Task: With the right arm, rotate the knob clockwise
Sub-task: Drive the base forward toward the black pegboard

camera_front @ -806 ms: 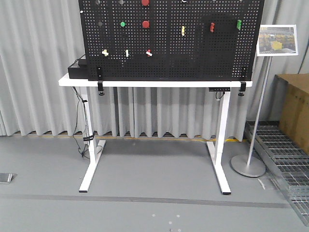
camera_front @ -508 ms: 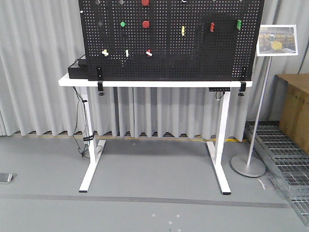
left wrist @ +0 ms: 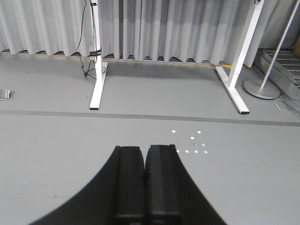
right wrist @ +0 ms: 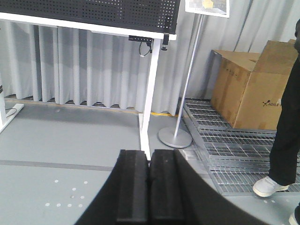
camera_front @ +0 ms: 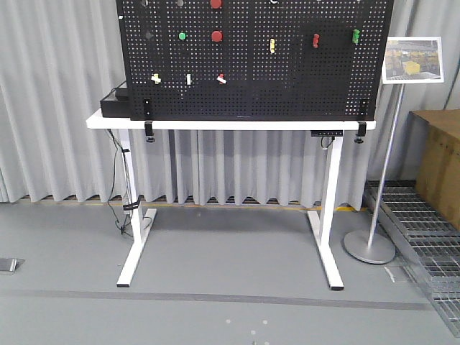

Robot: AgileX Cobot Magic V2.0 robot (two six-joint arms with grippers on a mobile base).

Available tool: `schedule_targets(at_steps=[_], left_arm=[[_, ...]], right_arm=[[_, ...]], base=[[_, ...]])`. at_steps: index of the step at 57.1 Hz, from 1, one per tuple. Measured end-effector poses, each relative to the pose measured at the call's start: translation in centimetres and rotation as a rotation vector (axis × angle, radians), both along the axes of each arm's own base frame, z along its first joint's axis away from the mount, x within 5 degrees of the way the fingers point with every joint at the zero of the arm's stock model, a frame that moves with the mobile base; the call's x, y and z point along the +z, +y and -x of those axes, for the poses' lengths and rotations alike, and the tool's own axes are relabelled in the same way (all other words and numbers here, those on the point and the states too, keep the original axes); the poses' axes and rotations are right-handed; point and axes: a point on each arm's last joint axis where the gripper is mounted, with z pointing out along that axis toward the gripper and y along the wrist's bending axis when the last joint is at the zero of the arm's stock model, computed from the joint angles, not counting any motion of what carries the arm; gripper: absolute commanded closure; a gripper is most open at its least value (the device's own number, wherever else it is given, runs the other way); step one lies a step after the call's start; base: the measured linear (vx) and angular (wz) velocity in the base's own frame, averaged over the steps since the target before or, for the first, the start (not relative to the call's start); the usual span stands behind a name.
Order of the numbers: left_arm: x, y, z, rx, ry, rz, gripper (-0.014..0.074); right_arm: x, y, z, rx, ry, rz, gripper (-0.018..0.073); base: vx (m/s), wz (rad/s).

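Little has changed — your right gripper (right wrist: pixel 149 187) stays clenched, empty, looking under the bench (right wrist: pixel 93 26); the knob (camera_front: pixel 272 45) sits well above and ahead, so the reach hasn't begun.

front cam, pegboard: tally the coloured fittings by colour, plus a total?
Red pieces: 3
Green pieces: 2
Yellow pieces, bright or pale: 3
Red-and-white switch: 1
Total: 9
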Motion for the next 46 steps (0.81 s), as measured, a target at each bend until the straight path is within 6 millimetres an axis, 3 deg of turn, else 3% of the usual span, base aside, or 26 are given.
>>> schedule_targets(at_steps=[19,46], left_arm=[[0.0,0.0,0.0,0.0,0.0,0.0,0.0603],[0.0,0.0,0.0,0.0,0.0,0.0,0.0603]], right_arm=[[0.0,0.0,0.0,0.0,0.0,0.0,0.0564],[-0.01,0.0,0.0,0.0,0.001,0.0,0.0564]], base=[[0.19,-0.01],[0.42,-0.02]])
